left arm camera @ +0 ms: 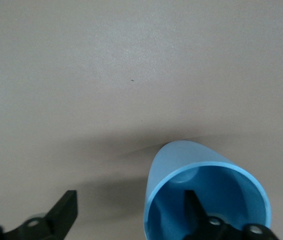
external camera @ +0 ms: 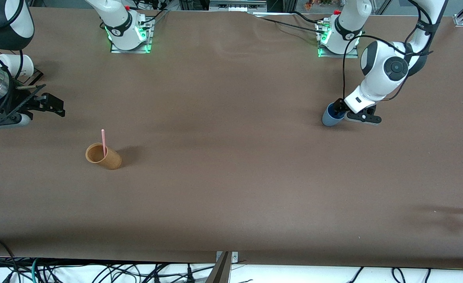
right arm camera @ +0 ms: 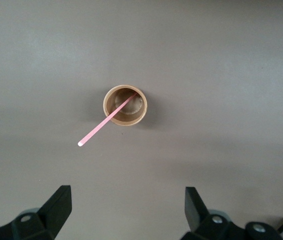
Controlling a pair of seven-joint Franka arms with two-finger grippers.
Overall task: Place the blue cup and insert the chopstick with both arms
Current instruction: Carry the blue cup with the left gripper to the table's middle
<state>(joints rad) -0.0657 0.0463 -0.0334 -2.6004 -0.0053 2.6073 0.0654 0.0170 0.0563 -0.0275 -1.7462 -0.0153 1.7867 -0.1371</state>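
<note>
Cup (external camera: 329,116) stands on the tabletop (external camera: 231,188) toward the left arm's end, fairly close to that arm's base. Left gripper (external camera: 343,114) is low at the cup's rim. In the left wrist view 1 finger (left arm camera: 196,205) sits inside the cup (left arm camera: 206,195) and the other (left arm camera: 61,212) is outside, well apart from the wall. So fingers are spread wide w/ the wall between them, not clamped. Can't tell if the inner finger touches the wall.

Chopstick (external camera: 103,142) leans in a brown cup (external camera: 103,156) toward the right arm's end, nearer the front camera than the blue cup & well apart from it. Right wrist view looks straight down on it: stick (right arm camera: 106,121) has its lower end in the brown cup (right arm camera: 125,105), upper end out past the rim.

Right gripper (external camera: 52,105) hangs over the tabletop at the right arm's end, not over the brown cup. Its fingers (right arm camera: 56,207) are apart, holding nothing.

Step, by my read: cup grasp on the left side, just starting to close. Next move needs the fingers to pinch the wall w/o tipping the cup. Chopstick step not yet done. Right arm would need to drop over the stick & pinch the free upper end, then carry it to the blue cup.
</note>
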